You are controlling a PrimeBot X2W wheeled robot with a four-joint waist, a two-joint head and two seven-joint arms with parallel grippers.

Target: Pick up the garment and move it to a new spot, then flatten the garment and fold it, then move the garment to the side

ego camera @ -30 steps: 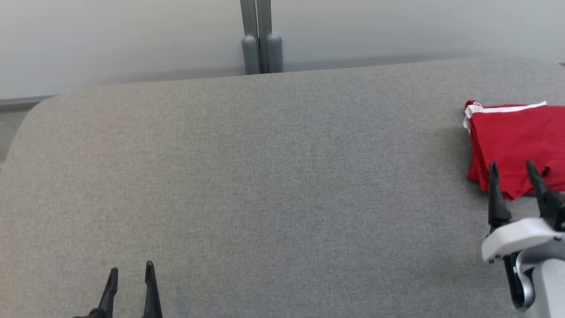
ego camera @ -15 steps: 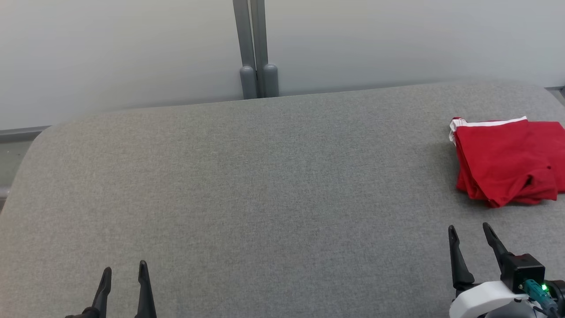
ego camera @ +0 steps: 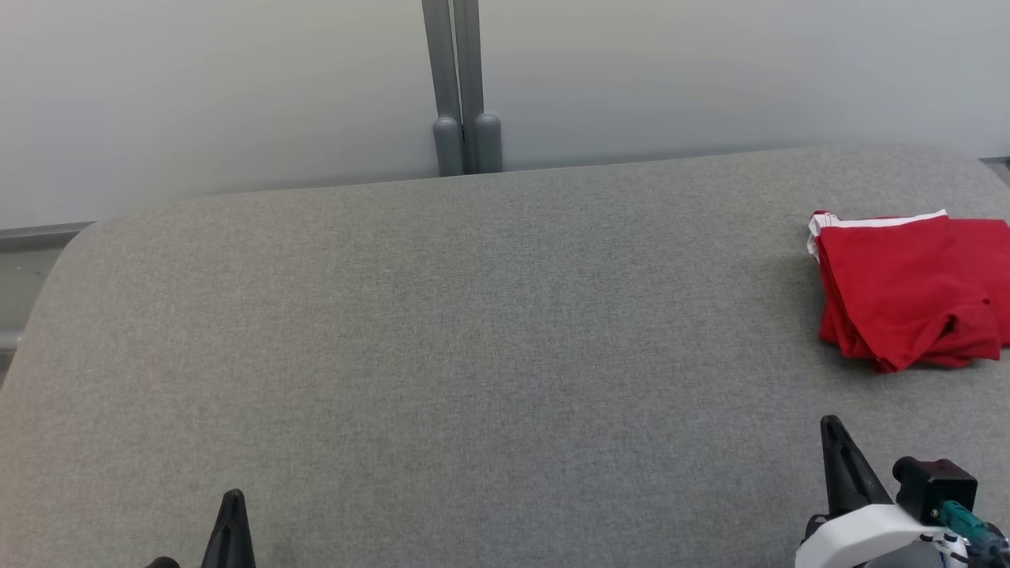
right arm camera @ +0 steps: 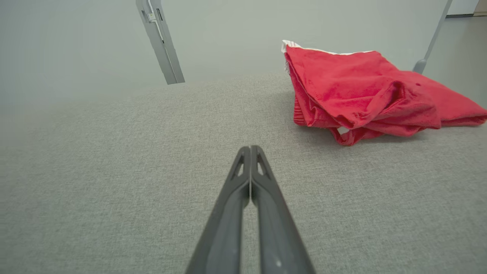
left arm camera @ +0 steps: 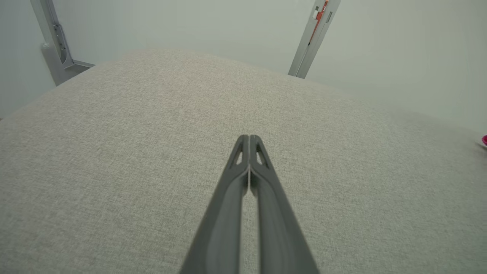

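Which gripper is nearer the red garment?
The right gripper; the red garment lies just ahead of it, while the left gripper is far off.

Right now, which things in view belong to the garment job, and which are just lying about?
Job: red garment, folded, at the right of the grey table; left hand, shut, empty; right hand, shut, empty.
Lying about: grey post behind the table; pale wall.

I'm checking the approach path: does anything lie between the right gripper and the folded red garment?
Nothing visible does. Bare grey fabric tabletop lies between the right gripper, jaws shut, and the folded red cloth garment with white trim.
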